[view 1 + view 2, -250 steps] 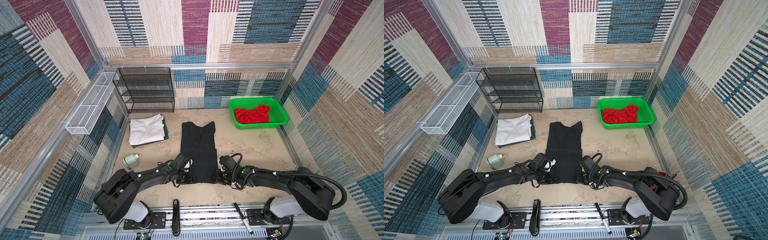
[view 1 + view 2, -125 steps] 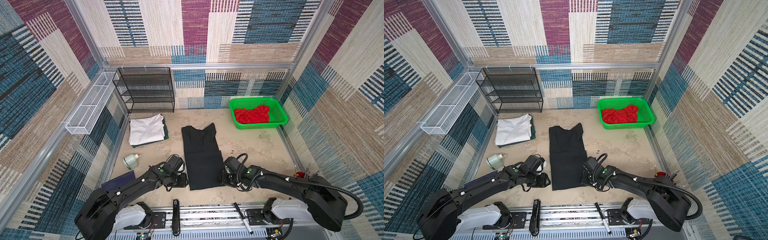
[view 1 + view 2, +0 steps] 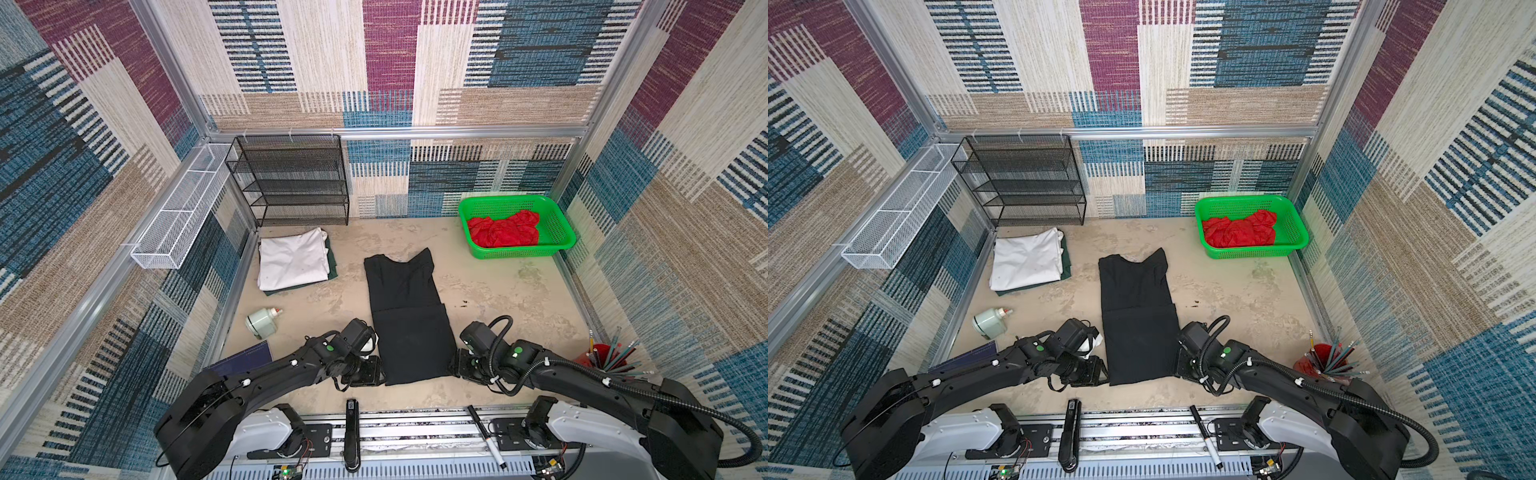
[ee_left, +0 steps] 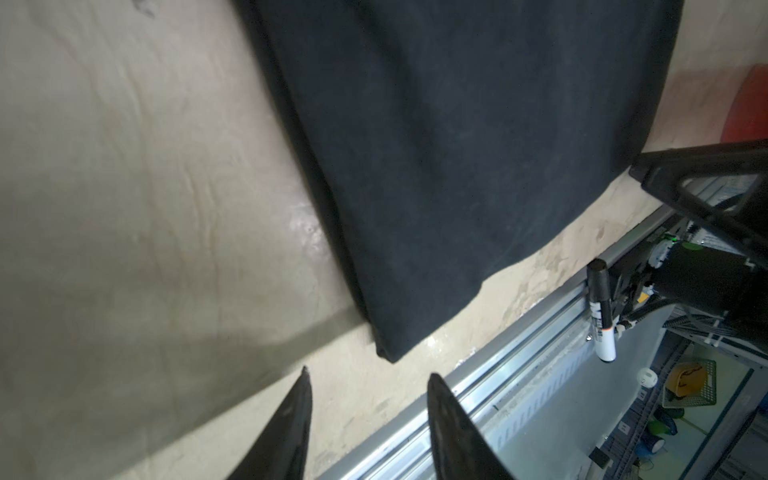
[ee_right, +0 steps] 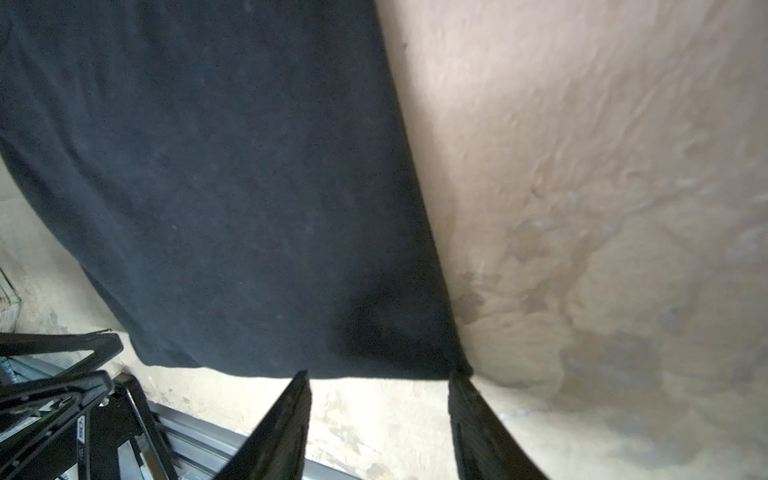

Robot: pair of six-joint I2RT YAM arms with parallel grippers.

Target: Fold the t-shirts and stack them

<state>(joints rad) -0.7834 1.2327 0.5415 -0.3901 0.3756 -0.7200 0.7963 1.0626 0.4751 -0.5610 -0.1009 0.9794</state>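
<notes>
a black t-shirt [image 3: 409,324] [image 3: 1138,324] lies flat in the middle of the sand-coloured surface [image 3: 519,299], folded into a long narrow strip. its collar end points toward the back wall and its near hem sits close to the front rail. a straight crosswise edge shows about halfway along, where a second layer covers the near half.

the left claw [image 3: 376,372] [image 3: 1098,372] sits low just beside the strip's near left corner. in the left wrist view its tips are spread, nothing is between them, and the corner of the cloth [image 4: 457,145] lies a little beyond them [image 4: 368,372].

the right claw [image 3: 455,365] [image 3: 1177,363] sits at the near right side. in the right wrist view it is spread and pinching nothing [image 5: 378,374], and the hem [image 5: 228,187] runs right along its tips. whether the tips touch the cloth cannot be told.

a folded white t-shirt [image 3: 291,262] [image 3: 1025,262] rests on a dark green t-shirt [image 3: 332,266] [image 3: 1066,266] near the left wall, well apart from the black one. a crumpled red t-shirt [image 3: 503,232] [image 3: 1239,232] fills part of a green basket [image 3: 519,251] [image 3: 1254,251] in the far right corner.

bare surface stretches from the strip's right edge to the right wall, and a narrower lane separates its left edge from the stack. a pale bottle [image 3: 259,326] lies on its side near the left wall, and a red cup of pencils [image 3: 598,361] stands by the right wall.
</notes>
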